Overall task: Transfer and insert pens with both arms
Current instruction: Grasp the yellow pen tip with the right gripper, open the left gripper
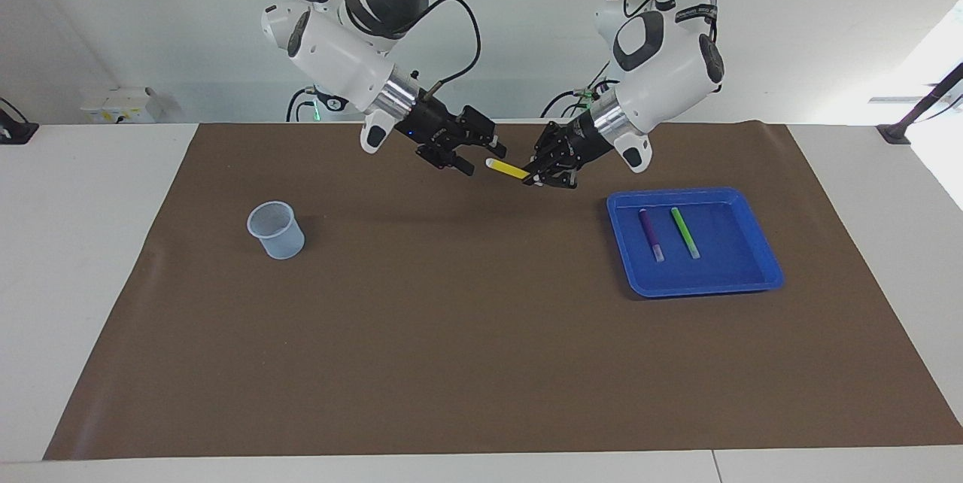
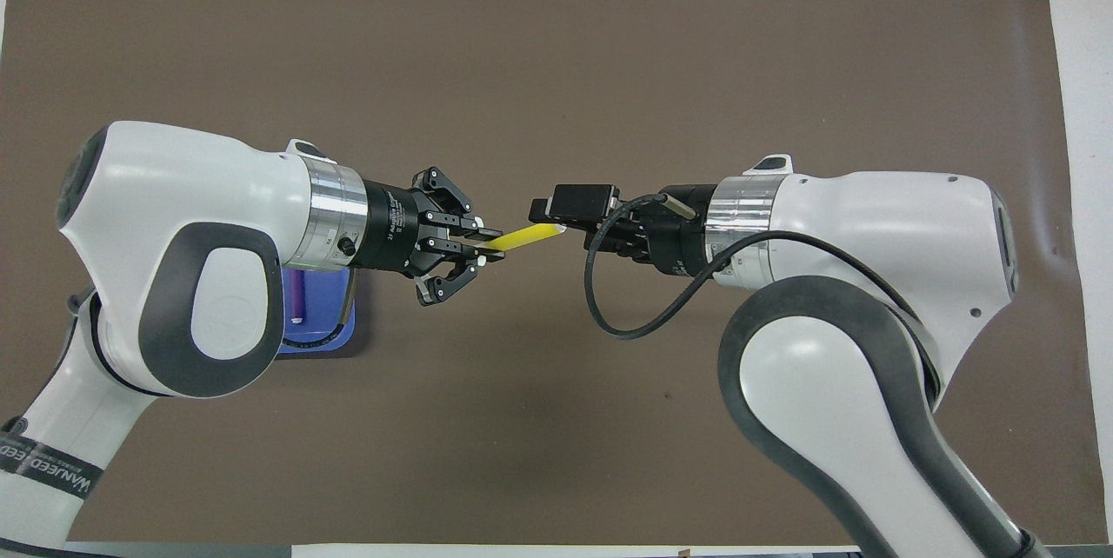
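My left gripper [image 1: 533,177] [image 2: 489,247] is shut on the coloured end of the yellow pen [image 1: 508,169] [image 2: 524,235], held in the air over the middle of the mat's robot side. The pen's pale end points at my right gripper [image 1: 480,156] [image 2: 556,223], which is open with its fingers on either side of that tip. The purple pen [image 1: 651,233] [image 2: 298,297] and the green pen [image 1: 685,232] lie side by side in the blue tray [image 1: 752,242] [image 2: 326,328]. In the overhead view the left arm hides the green pen.
A pale translucent cup [image 1: 276,229] stands upright on the brown mat [image 1: 466,332] toward the right arm's end; the right arm covers it in the overhead view. The blue tray sits toward the left arm's end.
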`<state>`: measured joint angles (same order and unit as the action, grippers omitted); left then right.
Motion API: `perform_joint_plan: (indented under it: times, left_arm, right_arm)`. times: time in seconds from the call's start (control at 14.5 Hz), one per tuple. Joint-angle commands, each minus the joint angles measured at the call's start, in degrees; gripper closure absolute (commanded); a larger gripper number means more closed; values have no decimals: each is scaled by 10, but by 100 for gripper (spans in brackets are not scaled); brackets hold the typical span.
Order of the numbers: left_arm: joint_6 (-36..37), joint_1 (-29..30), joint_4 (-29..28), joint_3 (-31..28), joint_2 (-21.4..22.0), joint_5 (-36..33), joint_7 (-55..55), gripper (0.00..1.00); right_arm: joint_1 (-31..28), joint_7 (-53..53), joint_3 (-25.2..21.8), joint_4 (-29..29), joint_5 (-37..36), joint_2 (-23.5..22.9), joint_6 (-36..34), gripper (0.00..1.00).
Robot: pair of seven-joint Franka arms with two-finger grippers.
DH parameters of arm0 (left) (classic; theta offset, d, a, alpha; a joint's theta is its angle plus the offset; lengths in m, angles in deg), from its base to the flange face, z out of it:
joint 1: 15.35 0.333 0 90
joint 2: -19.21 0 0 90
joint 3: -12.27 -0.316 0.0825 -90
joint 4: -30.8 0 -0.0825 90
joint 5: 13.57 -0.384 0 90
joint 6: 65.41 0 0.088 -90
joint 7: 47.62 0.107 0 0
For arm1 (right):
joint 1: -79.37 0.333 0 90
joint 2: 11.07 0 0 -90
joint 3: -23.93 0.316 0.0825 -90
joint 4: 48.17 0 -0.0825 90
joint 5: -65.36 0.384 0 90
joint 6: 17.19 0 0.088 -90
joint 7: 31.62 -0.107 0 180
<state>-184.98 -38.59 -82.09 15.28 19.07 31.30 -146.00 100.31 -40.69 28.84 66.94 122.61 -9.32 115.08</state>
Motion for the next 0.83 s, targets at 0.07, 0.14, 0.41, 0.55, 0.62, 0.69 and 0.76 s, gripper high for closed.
perform_joint_plan:
  times: [0.07,0.14,0.41,0.55,0.62,0.69,0.76]
  left_arm:
    - [-18,-10,-22,-5,19,20,-2,100]
    - [-21,-10,-22,-5,19,21,-3,100]
    - [-25,-10,-23,-5,22,28,-3,100]
    - [-30,-10,-26,-5,22,29,-3,100]
    - [-31,-10,-26,-5,22,29,-3,100]
    - [-31,-10,-27,-5,22,29,-3,100]
    - [-30,-10,-27,-5,22,29,-3,100]
  right_arm:
    - [0,3,0,8,6,12,8,14]
    - [-1,5,0,9,6,11,11,14]
    - [16,2,0,12,1,14,11,18]
    - [16,2,1,13,0,14,11,19]
    - [16,2,1,12,0,13,11,20]
    - [16,2,1,12,0,13,12,25]
    - [16,2,0,12,0,12,13,32]
